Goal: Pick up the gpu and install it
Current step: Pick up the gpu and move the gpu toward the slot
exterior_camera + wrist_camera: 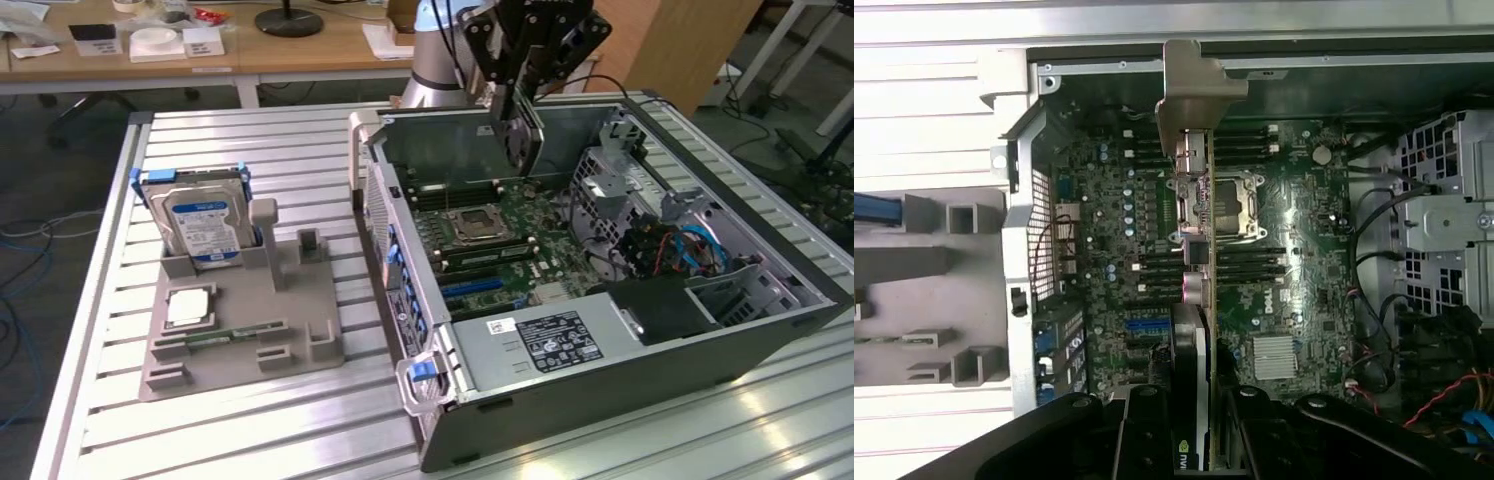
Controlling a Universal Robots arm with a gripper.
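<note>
Plainly the gripper (pixel 521 85) is clenched on the graphics card (pixel 527 140), which hangs clear of everything inside the open computer case (pixel 747 330). In the exterior view the card hangs straight below the fingers, over the far end of the motherboard (pixel 507 235) and close to the case's back wall. In the wrist view it shows edge-on. Its long axis runs away from the fingers (pixel 1144 430) toward the case's back wall, and its metal bracket (pixel 1199 90) is at the end farthest from them. The thin edge lines up over the processor socket (pixel 1229 205). The blue slots (pixel 470 290) lie nearer the exterior camera than the card does, apart from it. On the exterior view's left, a hard drive (pixel 200 220) stands in a gray holder (pixel 227 350) on the table (pixel 307 430), well apart from the gripper.
</note>
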